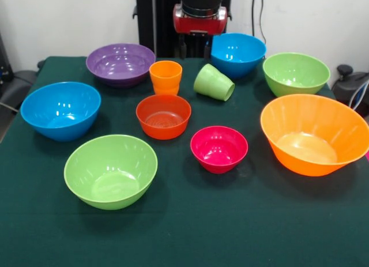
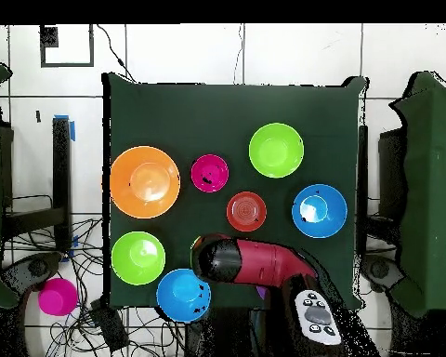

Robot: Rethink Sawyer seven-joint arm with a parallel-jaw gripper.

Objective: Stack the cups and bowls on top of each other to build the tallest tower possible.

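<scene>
No tower stands; every cup and bowl sits alone on the green cloth. The orange cup (image 1: pixel 166 76) is upright behind the red-orange bowl (image 1: pixel 164 116) (image 2: pixel 246 211). The light green cup (image 1: pixel 213 82) lies on its side. Around them are a purple bowl (image 1: pixel 121 63), two blue bowls (image 1: pixel 60 110) (image 1: pixel 237 53), two green bowls (image 1: pixel 110 170) (image 1: pixel 295 72), the magenta bowl (image 1: pixel 219 149) (image 2: pixel 209 173) and the largest orange bowl (image 1: pixel 314 134) (image 2: pixel 145 181). The arm's red wrist (image 1: pixel 200 18) (image 2: pixel 255 262) hangs above the back edge; in the overhead view it hides both cups and the purple bowl.
The table (image 1: pixel 184 238) is covered by a dark green cloth, with bare cloth along the front edge. Off the table in the overhead view lie a magenta round thing (image 2: pixel 57 296) and cables on the floor. Dark chairs stand at both sides.
</scene>
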